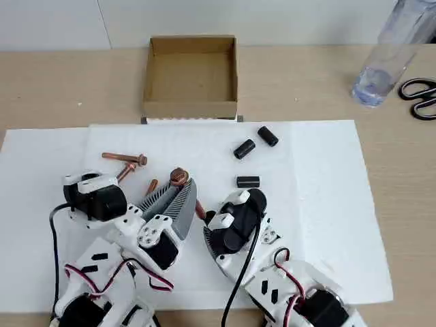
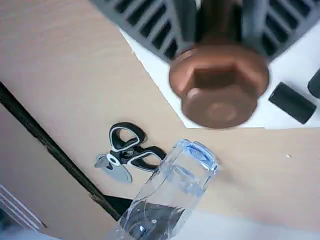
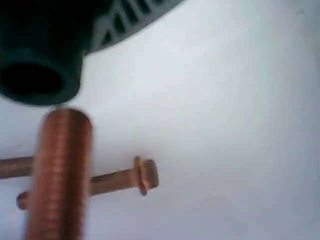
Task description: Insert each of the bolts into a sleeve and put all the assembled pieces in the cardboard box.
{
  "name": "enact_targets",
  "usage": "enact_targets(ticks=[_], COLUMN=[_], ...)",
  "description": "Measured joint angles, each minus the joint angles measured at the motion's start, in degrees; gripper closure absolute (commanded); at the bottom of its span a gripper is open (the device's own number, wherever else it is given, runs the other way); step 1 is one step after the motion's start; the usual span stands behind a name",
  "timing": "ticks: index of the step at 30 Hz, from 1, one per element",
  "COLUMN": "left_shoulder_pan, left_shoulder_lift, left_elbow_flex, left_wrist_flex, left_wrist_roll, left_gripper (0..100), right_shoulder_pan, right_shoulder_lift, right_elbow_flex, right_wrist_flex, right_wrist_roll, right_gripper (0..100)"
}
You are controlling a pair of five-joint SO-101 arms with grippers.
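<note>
Left end effector: clamps on a bolt just below the head, one gray finger on each side of the shank. Holds it off the paper, threaded end aimed at the right arm.

Right end effector: grips a black sleeve, open bore toward the wrist camera, gray finger close behind it.

Threaded end, from the right wrist: sits just beside the sleeve's mouth, outside the bore. Cannot tell whether touching.

Loose bolts: lie on the paper close together, left of the clamped one, the nearest just beside the gray fingers.

Loose sleeves: lie on the paper, two near each other toward the box, the third closer to the right arm.

Box: stands open at the paper's far edge.

Bottle and scissors: rest on the bare tabletop, far right corner, near each other.
</note>
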Motion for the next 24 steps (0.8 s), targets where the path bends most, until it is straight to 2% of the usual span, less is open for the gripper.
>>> enact_targets(ticks=[7, 18, 24], left_shoulder_pan=[0.18, 0.18, 0.18], left_shoulder_lift=[0.00, 0.00, 0.00], left_elbow_flex=[2.37, 2.29, 0.09], left_wrist_flex=[-1.85, -2.37, 2.11], left_wrist_roll=[0.00, 0.00, 0.00], left_gripper=[99, 99, 99], right_shoulder_pan=[-3.16, -3.52, -2.81], right_shoulder_lift=[0.00, 0.00, 0.00], right_elbow_flex=[-0.18, -0.26, -0.26], right_wrist_flex=[0.00, 0.00, 0.00], right_wrist_roll=[0.00, 0.00, 0.00], right_gripper=[99.5, 99.5, 99.5])
